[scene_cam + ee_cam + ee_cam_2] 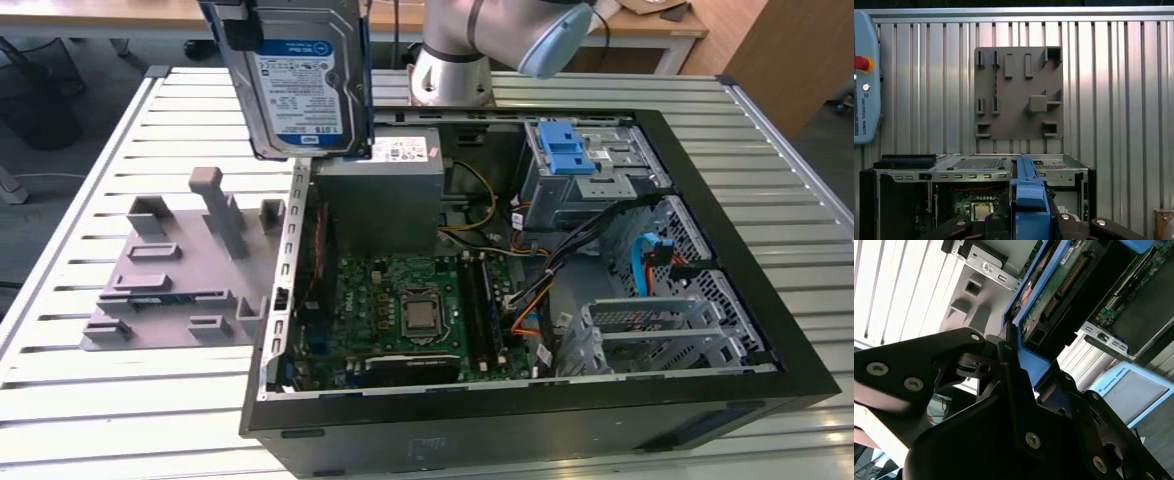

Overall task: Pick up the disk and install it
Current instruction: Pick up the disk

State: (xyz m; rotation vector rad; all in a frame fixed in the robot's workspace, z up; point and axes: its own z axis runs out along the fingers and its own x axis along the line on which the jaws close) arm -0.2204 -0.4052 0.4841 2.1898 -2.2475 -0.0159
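The disk (310, 85), a silver hard drive with a blue-and-white label in a blue carrier, hangs upright in the air above the open computer case's (534, 430) wall at the exterior view's left, near the power supply (380, 190). In the second wrist view my gripper (1015, 357) is shut on the disk's (1054, 295) blue carrier edge, with the drive's green circuit board facing the camera. In the first wrist view the disk (1029, 195) shows edge-on as a blue strip between the black fingers (996, 222), above the case (979, 162).
Inside the case lie the motherboard (414, 310), loose cables, and a metal drive cage with a light-blue latch (567, 150) at the back. A grey fixture plate (174, 270) with upright pegs lies on the slatted table beside the case. The arm's base (454, 60) stands behind.
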